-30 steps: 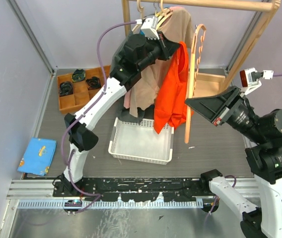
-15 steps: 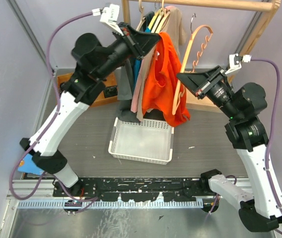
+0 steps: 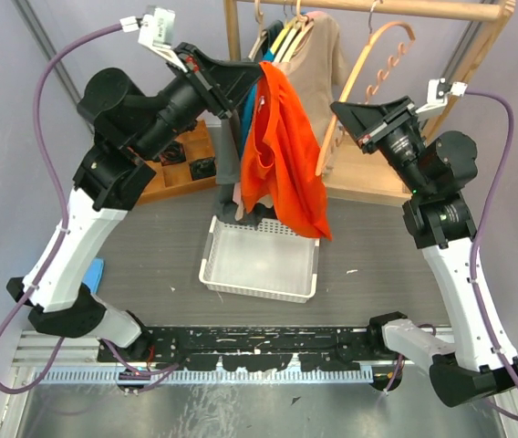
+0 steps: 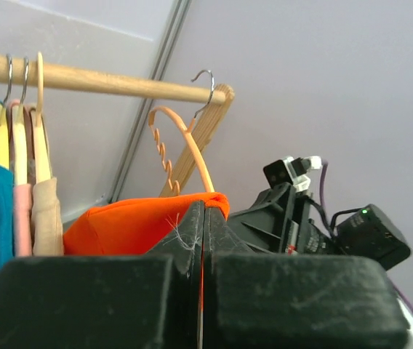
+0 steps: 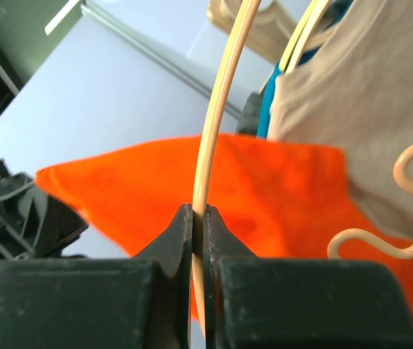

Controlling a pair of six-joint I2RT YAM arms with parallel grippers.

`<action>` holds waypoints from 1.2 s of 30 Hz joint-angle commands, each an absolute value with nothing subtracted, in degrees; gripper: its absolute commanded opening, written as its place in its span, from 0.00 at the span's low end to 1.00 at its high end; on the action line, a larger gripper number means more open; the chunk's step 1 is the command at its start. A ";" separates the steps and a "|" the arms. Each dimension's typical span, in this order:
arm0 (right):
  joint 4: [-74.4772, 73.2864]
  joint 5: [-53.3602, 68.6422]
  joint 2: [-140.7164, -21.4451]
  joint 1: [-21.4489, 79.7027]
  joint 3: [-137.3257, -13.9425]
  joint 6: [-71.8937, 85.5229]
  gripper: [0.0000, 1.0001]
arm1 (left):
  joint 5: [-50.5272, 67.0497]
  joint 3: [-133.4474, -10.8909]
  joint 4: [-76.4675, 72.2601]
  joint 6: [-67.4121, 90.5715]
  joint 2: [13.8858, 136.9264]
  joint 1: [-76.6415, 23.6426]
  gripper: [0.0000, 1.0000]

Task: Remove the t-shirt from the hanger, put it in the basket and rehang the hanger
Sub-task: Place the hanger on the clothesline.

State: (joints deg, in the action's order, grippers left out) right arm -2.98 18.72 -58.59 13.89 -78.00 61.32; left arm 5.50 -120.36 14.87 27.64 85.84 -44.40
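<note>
Left claw: left gripper (image 3: pixel 257 67) raised high by the rack, fingers pinched flat together on a bunched fold of the orange t-shirt (image 3: pixel 282 155)
Right claw: right gripper (image 5: pixel 198 212) clamped on the thin rod of the peach hanger (image 5: pixel 208 145), one finger on each side of it
T-shirt: hangs in a long drape from the left claw, just left of the hanger; the lowest hem hangs over the far right corner of the white basket (image 3: pixel 259 292)
Shirt vs hanger: the rod crosses in front of the orange cloth in the right wrist view; cannot tell whether any cloth is caught on its lower end
Hanger: hook over the wooden rail (image 3: pixel 423 9), body tilted, lower end angled down toward the shirt
Rail, other items: beige shirt (image 3: pixel 318 68) and teal and pink garments hang left of the hanger
Basket: middle of the table (image 3: pixel 368 237)
Wooden tray (image 3: pixel 172 182): far left of the table, partly hidden behind the left arm
</note>
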 commanded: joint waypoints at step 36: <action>33.44 32.21 -75.28 -7.61 -73.86 81.22 0.01 | 5.56 -128.65 3.56 27.36 79.98 -44.56 0.00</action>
State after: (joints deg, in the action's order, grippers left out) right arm 25.93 30.00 -75.77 -6.72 -73.34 79.83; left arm 6.44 -126.78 7.81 27.14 79.61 -44.40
